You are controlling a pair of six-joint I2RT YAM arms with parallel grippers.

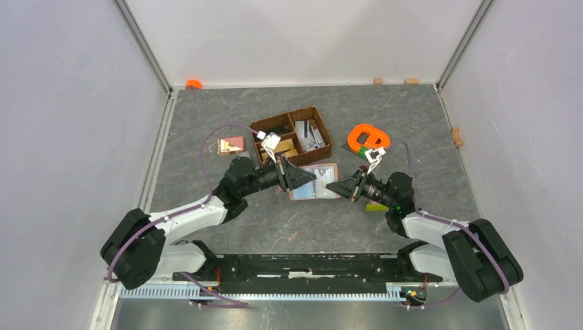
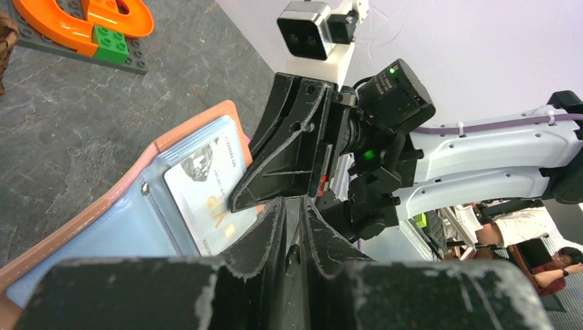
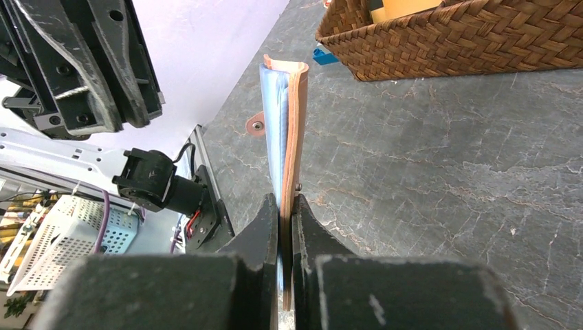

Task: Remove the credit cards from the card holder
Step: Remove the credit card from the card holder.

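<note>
**Clerk:** Item one, card holder (image 1: pixel 326 171). Location?

**Operator:** Above mid-table, just in front of the woven basket (image 1: pixel 328 141), held open between my two arms. My right gripper (image 3: pixel 285 203) is clamped on its leather edge to anchor it against a pull.

**Clerk:** Item two, left gripper (image 2: pixel 297 204)?

**Operator:** Jaws drawn nearly together in the air, clear of a credit card (image 2: pixel 203 199), which is not yet out of its pale sleeve. I am not pinching it.
</note>
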